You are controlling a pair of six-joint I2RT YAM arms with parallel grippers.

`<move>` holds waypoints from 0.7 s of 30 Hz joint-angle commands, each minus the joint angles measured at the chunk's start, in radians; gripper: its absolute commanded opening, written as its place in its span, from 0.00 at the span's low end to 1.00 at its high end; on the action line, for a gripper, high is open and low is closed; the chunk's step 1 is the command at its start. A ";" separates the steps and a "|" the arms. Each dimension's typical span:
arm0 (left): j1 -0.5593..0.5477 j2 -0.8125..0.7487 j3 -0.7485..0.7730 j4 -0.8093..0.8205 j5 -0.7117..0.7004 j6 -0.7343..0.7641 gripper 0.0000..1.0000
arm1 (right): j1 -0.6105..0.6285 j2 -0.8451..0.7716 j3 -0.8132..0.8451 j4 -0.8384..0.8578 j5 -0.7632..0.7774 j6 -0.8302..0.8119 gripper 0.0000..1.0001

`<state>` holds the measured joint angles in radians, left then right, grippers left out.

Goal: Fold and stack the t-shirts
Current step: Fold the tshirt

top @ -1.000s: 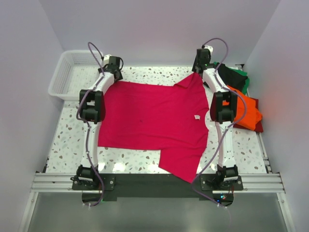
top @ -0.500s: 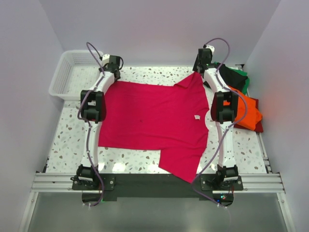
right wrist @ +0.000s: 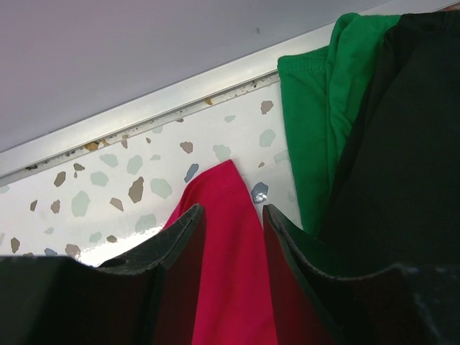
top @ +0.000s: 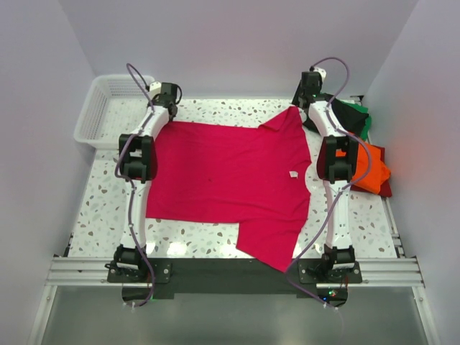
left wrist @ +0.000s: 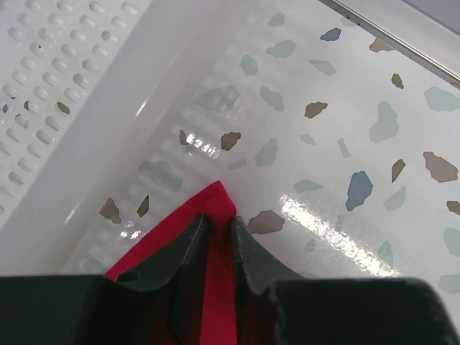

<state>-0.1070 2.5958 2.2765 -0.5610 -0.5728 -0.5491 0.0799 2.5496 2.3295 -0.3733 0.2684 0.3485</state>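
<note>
A crimson-pink t-shirt (top: 223, 180) with a small white neck label lies spread flat on the speckled table, one sleeve toward the near edge. My left gripper (top: 171, 115) is at its far left corner. In the left wrist view the jaws (left wrist: 219, 219) pinch that corner (left wrist: 215, 201). My right gripper (top: 300, 105) is at the far right sleeve tip. Its jaws (right wrist: 233, 212) stand apart, open, astride the crimson cloth (right wrist: 226, 194). A pile of other t-shirts sits at the right: black (top: 345, 111), green (top: 366, 123), orange (top: 370, 169) and dark red (top: 385, 188).
A white mesh basket (top: 100, 108) stands at the far left corner, its wall (left wrist: 43, 72) just beyond the left fingers. The green (right wrist: 323, 108) and black (right wrist: 410, 144) shirts lie right beside the right fingers. The back wall and a metal rail (right wrist: 144, 108) are close ahead.
The left jaws have closed onto the shirt's far left corner. The right wrist has shifted slightly right and back. The shirt lies as before.
</note>
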 commanded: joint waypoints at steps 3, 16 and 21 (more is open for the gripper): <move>0.017 -0.011 0.014 0.016 -0.025 0.009 0.15 | 0.000 -0.040 0.024 0.024 -0.020 0.020 0.41; 0.010 -0.158 -0.123 0.136 -0.027 0.024 0.00 | 0.000 -0.068 -0.019 0.019 -0.029 0.040 0.40; 0.001 -0.181 -0.129 0.156 -0.027 0.041 0.00 | 0.000 -0.078 -0.041 0.022 -0.031 0.046 0.39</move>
<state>-0.1055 2.5107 2.1498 -0.4778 -0.5797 -0.5301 0.0803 2.5496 2.3005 -0.3740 0.2428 0.3752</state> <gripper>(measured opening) 0.019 0.399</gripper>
